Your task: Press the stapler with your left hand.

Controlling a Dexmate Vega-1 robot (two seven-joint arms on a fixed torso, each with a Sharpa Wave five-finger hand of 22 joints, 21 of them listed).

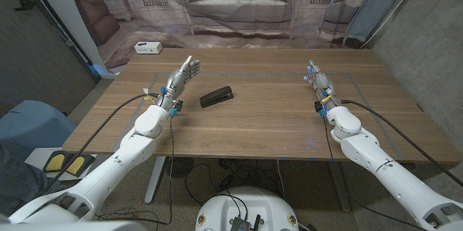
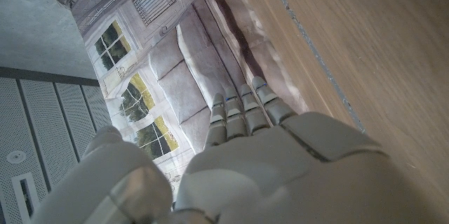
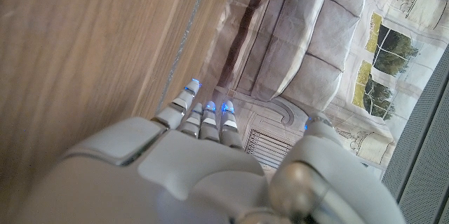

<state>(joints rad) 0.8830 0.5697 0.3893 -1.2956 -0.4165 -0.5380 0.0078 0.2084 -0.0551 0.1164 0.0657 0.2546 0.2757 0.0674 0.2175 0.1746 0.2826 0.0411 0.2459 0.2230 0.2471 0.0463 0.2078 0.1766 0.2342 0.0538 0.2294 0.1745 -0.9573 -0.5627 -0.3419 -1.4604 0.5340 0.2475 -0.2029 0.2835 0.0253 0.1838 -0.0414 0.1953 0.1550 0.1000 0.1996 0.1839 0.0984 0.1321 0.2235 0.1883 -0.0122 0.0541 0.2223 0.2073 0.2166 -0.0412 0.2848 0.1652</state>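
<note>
While the black stapler (image 1: 216, 97) lies on the wooden tabletop (image 1: 253, 126) a little left of the middle, nothing is touching it. The left hand (image 1: 179, 79) is just beside it on the left, lifted, its fingers (image 1: 189, 66) stretched out straight and close together toward the far edge, holding nothing. From the left wrist view the same hand (image 2: 280, 175) shows its palm, the fingers (image 2: 242, 108) side by side and the thumb set apart.

The right hand (image 1: 320, 84) is well apart from the stapler, over the right part of the tabletop, its fingers (image 1: 313, 72) also extended toward the far edge and empty; the right wrist view shows its palm (image 3: 189, 175) with the fingers (image 3: 203, 115) together. A printed backdrop of a sofa (image 1: 239, 6) hangs behind the tabletop, and a small white box (image 1: 147, 47) sits on the tabletop at the far left.
</note>
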